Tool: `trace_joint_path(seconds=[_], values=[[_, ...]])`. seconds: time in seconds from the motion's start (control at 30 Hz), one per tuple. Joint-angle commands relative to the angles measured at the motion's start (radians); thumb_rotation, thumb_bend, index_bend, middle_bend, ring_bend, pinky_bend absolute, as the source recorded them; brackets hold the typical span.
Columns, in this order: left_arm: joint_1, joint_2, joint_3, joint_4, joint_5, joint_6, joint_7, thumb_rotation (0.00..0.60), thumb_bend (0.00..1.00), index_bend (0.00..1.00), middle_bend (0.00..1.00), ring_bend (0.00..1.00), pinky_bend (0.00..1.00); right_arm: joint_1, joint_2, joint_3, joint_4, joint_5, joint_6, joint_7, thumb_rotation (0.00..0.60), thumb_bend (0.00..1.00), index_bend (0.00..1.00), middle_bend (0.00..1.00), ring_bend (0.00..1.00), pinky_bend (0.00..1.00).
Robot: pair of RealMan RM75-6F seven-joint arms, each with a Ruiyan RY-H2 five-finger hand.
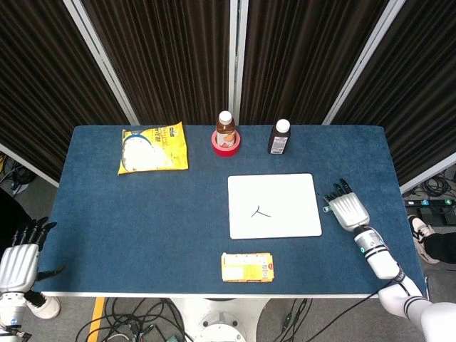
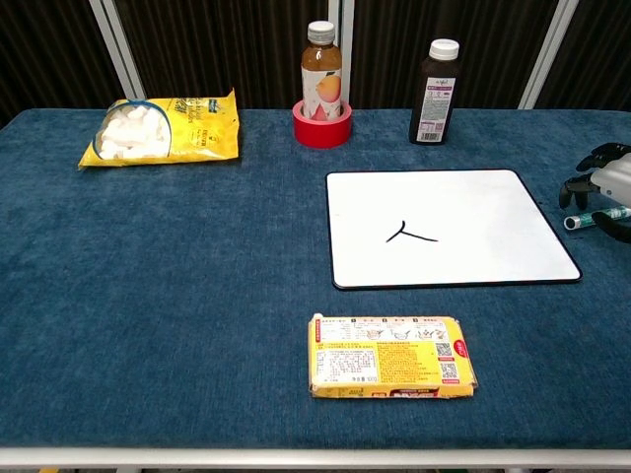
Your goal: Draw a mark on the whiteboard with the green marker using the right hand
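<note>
- Your right hand (image 1: 348, 211) sits low over the blue table (image 1: 142, 214), just beside the right edge of the whiteboard (image 1: 274, 205). That spot looks chosen to set the pen down clear of the drawing surface.
- The green marker (image 2: 588, 219) lies under that hand, with its pale tip poking out toward the board. The chest view shows the fingers (image 2: 597, 153) arched over it. You cannot tell from either view whether they grip it or have let go.
- The whiteboard is a white rectangle with a dark rim, lying flat right of centre. It carries a small dark Y-shaped mark (image 2: 409, 234) near its middle, so the drawing step looks done.
- The marker is a slim stick, light at the visible end; its body is mostly hidden by the hand.
- Your left hand (image 1: 20, 260) hangs off the table's near-left corner, fingers apart and holding nothing.
</note>
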Motion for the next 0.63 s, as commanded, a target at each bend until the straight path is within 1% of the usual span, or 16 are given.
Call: trace_joint_path(seconds=[0.03, 0.1, 0.2, 0.23, 0.27, 0.3, 0.33, 0.4, 0.5, 0.63], values=[[-0.001, 0.001, -0.001, 0.001, 0.002, 0.001, -0.004, 0.6, 0.1, 0.16, 0.06, 0.01, 0.0, -0.034, 0.056, 0.019, -0.097, 0.022, 0.05, -0.01, 0.6, 0.54, 0.13, 0.27, 0.03, 0.0], [-0.001, 0.001, -0.002, 0.004, 0.004, 0.004, -0.006, 0.6, 0.1, 0.16, 0.06, 0.01, 0.0, -0.069, 0.108, 0.037, -0.191, 0.034, 0.122, -0.005, 0.6, 0.54, 0.12, 0.25, 0.02, 0.0], [-0.002, -0.004, -0.006, 0.011, 0.009, 0.012, -0.007, 0.6, 0.1, 0.16, 0.06, 0.01, 0.0, -0.149, 0.225, 0.069, -0.404, 0.067, 0.254, 0.022, 0.6, 0.54, 0.11, 0.23, 0.01, 0.0], [-0.003, -0.008, -0.007, 0.016, 0.012, 0.016, -0.007, 0.6, 0.1, 0.16, 0.06, 0.01, 0.0, -0.184, 0.279, 0.079, -0.501, 0.083, 0.301, 0.038, 0.6, 0.54, 0.11, 0.22, 0.01, 0.0], [-0.004, -0.012, -0.008, 0.019, 0.015, 0.018, -0.005, 0.6, 0.1, 0.16, 0.06, 0.01, 0.0, -0.22, 0.334, 0.083, -0.594, 0.094, 0.345, 0.054, 0.6, 0.53, 0.11, 0.21, 0.01, 0.0], [-0.005, -0.013, -0.009, 0.021, 0.017, 0.02, -0.005, 0.6, 0.1, 0.16, 0.06, 0.01, 0.0, -0.238, 0.36, 0.085, -0.636, 0.099, 0.366, 0.063, 0.6, 0.53, 0.1, 0.2, 0.01, 0.0], [-0.006, -0.016, -0.011, 0.023, 0.021, 0.024, -0.004, 0.6, 0.1, 0.16, 0.06, 0.01, 0.0, -0.273, 0.408, 0.083, -0.71, 0.103, 0.407, 0.078, 0.6, 0.52, 0.1, 0.19, 0.01, 0.0], [-0.008, -0.024, -0.017, 0.031, 0.026, 0.034, 0.002, 0.6, 0.1, 0.16, 0.06, 0.01, 0.0, -0.326, 0.476, 0.07, -0.81, 0.098, 0.462, 0.116, 0.6, 0.5, 0.1, 0.18, 0.01, 0.0], [-0.012, -0.03, -0.021, 0.037, 0.028, 0.038, 0.007, 0.6, 0.1, 0.16, 0.06, 0.01, 0.0, -0.377, 0.54, 0.042, -0.9, 0.066, 0.504, 0.203, 0.6, 0.5, 0.1, 0.17, 0.01, 0.0], [-0.017, -0.035, -0.023, 0.041, 0.03, 0.036, 0.014, 0.6, 0.1, 0.16, 0.06, 0.01, 0.0, -0.417, 0.572, 0.027, -0.942, 0.021, 0.557, 0.254, 0.6, 0.5, 0.1, 0.16, 0.01, 0.0]])
